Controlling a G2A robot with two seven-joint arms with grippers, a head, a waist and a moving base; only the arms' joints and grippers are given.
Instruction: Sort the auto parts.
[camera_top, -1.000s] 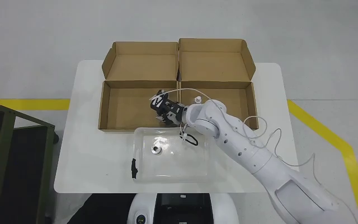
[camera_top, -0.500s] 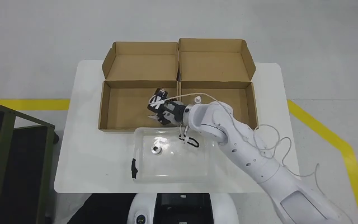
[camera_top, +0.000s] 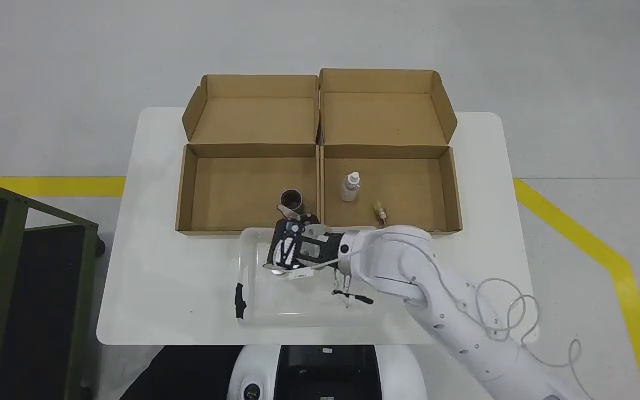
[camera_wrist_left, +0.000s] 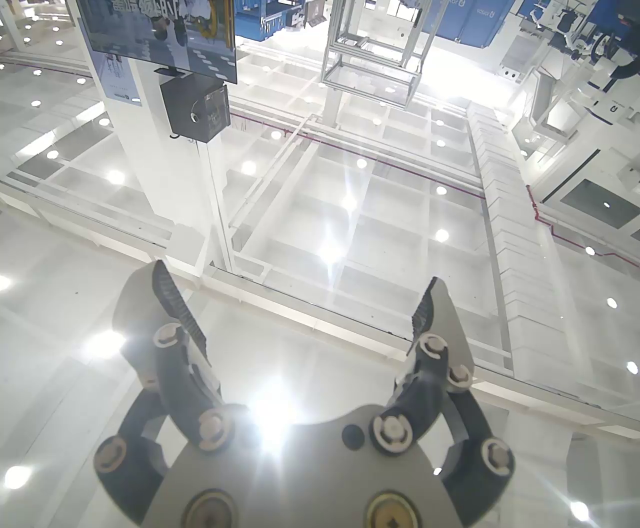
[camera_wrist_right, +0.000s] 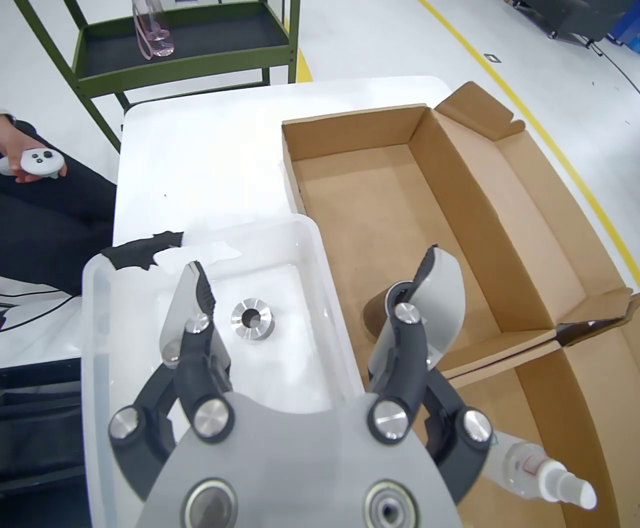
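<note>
Desk (camera_top: 150, 250) space is taken up mostly by two open cardboard boxes set side by side beyond the right claw (camera_top: 283, 255). The left box (camera_top: 215, 190) lies straight ahead of that claw, and the right box (camera_top: 420, 190) lies off to its side. A clear plastic bin (camera_top: 250, 310) is placed directly under the right claw, touching the near wall of the left box.

The right claw is held over the far edge of the bin, its fingers spread wide and nothing gripped between them. The left claw (camera_wrist_left: 296, 274) is pointed up at a ceiling, also spread wide and empty.

A spray bottle (camera_top: 350, 185) is seen in the right box, well apart from the right claw. A dark cylindrical part (camera_top: 292, 200) stands upright in the left box, just beyond the right claw's tips and beside one finger. A black clip-like part (camera_top: 355, 296) hangs from the right arm's wrist behind the claw. A metal ring (camera_wrist_right: 252, 318) rests flat on the bin floor below the claw, nearer the other finger. A small brass-coloured part (camera_top: 380, 211) lies near the bottle.
</note>
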